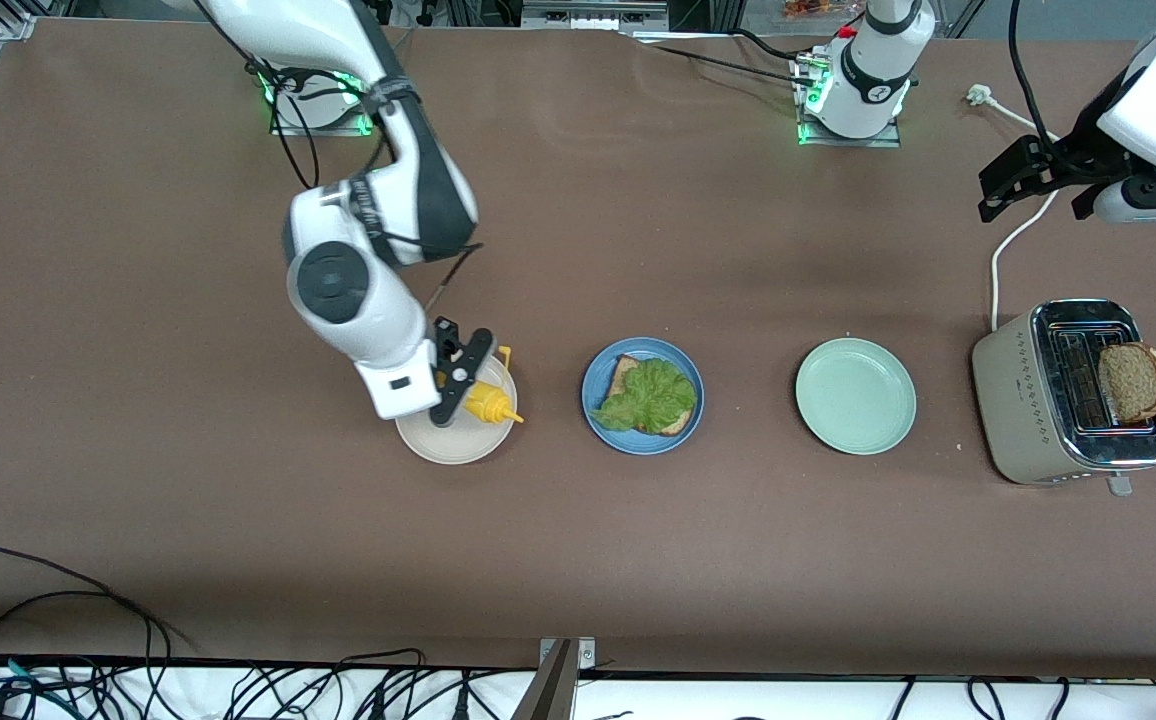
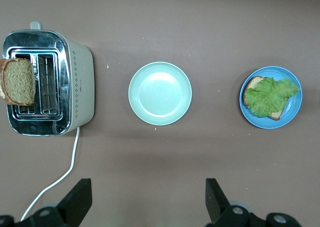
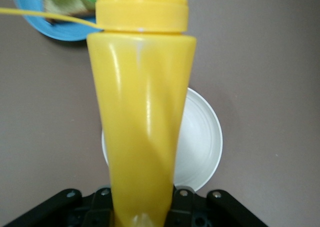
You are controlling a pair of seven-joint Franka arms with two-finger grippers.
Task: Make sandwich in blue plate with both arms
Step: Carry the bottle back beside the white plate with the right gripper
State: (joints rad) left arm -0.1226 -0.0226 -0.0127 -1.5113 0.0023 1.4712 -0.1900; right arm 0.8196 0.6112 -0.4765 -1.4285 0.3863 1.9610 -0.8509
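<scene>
Overhead, we see the right gripper (image 1: 465,385) clamped on the yellow squeeze bottle (image 1: 490,402) over the cream-white plate (image 1: 453,437); lettuce (image 1: 650,395) hides most of the bread on the blue plate (image 1: 598,380). Our left gripper (image 2: 145,202) fingers stand apart, waiting. Up close, the bottle blocks the cream-white plate's middle.

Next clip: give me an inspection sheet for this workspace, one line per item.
Surface: brown table.
Job's things: blue plate holds one bread slice under lettuce; second slice in toaster.
Clutter: mint plate, white plate.
Pincers: right pincer shut on yellow bottle over white plate; left pincer open, waiting above the table by the toaster.
Cables: toaster cord; wire bundles at front edge.
Surroundings: gear beyond the table's far edge.
</scene>
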